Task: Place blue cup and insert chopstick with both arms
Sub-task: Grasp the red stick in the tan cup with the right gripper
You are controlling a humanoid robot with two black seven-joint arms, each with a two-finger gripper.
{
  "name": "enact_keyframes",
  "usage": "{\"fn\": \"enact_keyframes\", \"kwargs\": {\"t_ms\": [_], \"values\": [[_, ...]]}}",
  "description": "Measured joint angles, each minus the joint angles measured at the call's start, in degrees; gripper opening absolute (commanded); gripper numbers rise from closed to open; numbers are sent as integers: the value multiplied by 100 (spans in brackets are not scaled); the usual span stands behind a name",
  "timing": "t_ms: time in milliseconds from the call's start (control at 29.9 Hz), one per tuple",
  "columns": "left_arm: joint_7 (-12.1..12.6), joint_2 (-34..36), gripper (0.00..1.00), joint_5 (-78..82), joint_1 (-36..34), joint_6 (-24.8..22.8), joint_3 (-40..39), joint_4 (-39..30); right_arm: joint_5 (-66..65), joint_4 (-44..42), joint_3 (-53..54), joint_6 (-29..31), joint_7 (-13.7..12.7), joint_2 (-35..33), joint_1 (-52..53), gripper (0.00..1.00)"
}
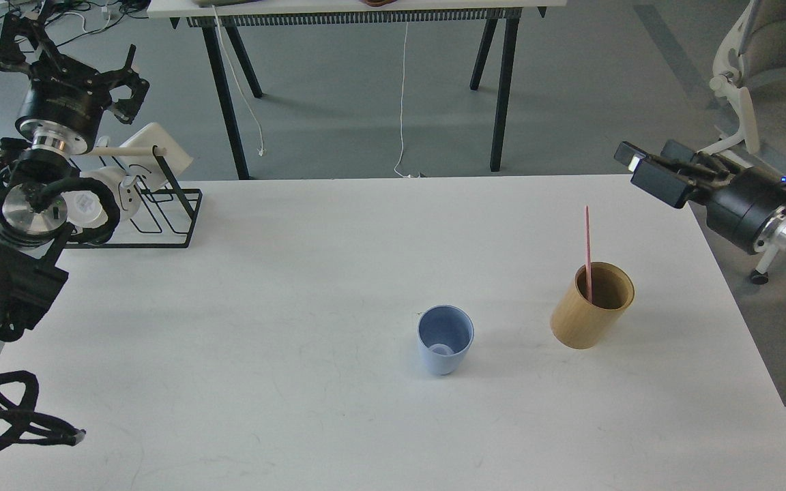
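Grey floor (570, 102), black-legged desk (495, 88), white chair (768, 61)

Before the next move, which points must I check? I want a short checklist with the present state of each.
1. Small pale blue tumbler stands upright on the white table: ok.
2. Tumbler is empty inside: ok.
3. Thin pink-red stick still stands in the tan bamboo cylinder, not in the tumbler: not ok.
4. Right gripper holds nothing: ok.
5. Left gripper open or shut: cannot tell.
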Motion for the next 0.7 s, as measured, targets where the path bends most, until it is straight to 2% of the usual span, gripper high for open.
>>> {"fn": "enact_keyframes", "kwargs": {"t_ms": [134, 301, 468, 702], "values": [[-3, -9, 100, -1, 4, 0, 13, 0, -105, -218, -731, -298, -15, 17, 0, 67], [-4, -10, 100, -1, 5, 0, 42, 0, -117, -440, -1116, -356, -57, 106, 39, 61], [-15, -10, 100, 1, 11, 0, 69, 0, -219, -687, -1227, -357, -113, 324, 91, 45], [-24, -18, 100, 40, 13, 0, 158, 0, -544, -1115, -1569, -355, -69, 633, 420, 43]]}}
